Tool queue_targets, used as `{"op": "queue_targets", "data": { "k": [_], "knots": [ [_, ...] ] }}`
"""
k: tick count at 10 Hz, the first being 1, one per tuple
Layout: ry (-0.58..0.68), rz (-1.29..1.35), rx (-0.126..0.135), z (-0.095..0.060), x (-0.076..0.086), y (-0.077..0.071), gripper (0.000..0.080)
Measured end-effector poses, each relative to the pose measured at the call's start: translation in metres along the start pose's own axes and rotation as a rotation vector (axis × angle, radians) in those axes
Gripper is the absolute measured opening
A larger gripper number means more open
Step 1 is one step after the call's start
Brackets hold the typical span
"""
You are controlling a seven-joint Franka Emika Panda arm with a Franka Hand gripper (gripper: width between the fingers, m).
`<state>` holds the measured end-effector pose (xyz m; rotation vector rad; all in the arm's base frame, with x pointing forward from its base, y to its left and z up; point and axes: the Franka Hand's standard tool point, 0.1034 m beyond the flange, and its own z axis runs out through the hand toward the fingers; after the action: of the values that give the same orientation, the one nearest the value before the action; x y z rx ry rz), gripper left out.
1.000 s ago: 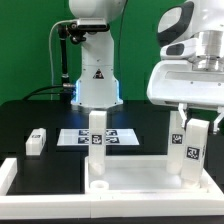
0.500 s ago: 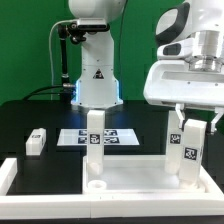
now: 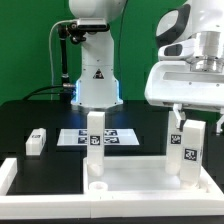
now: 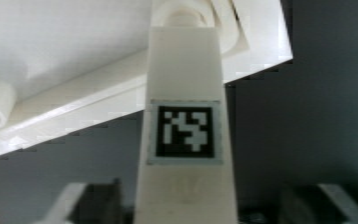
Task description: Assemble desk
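The white desk tabletop (image 3: 140, 172) lies upside down at the front of the table. One white tagged leg (image 3: 95, 140) stands upright in its corner at the exterior view's left. A second tagged leg (image 3: 190, 150) stands upright in the corner at the exterior view's right. My gripper (image 3: 193, 122) is directly above this leg with the fingers open on either side of its top. In the wrist view the leg (image 4: 190, 130) fills the middle, apart from both fingers (image 4: 78, 203), with the tabletop (image 4: 87, 40) beyond it. A third loose leg (image 3: 37, 140) lies on the black table.
The marker board (image 3: 112, 137) lies flat behind the tabletop. A long white border rail (image 3: 8, 175) runs along the front at the exterior view's left. The robot's white base (image 3: 95, 85) stands at the back, with a green backdrop behind it.
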<state>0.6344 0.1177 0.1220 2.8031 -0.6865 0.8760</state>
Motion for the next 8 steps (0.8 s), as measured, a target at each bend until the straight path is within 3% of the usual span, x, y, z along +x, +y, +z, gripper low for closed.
{"op": "queue_targets", "data": {
  "k": [1, 2, 4, 8],
  "knots": [
    [0.0, -0.001, 0.0, 0.0, -0.0001, 0.0, 0.0526],
    [0.0, -0.002, 0.0, 0.0, -0.0001, 0.0, 0.0611],
    [0.0, -0.005, 0.0, 0.0001, -0.0002, -0.0001, 0.0643],
    [0.0, -0.007, 0.0, 0.0001, -0.0003, -0.0002, 0.0649]
  ]
}}
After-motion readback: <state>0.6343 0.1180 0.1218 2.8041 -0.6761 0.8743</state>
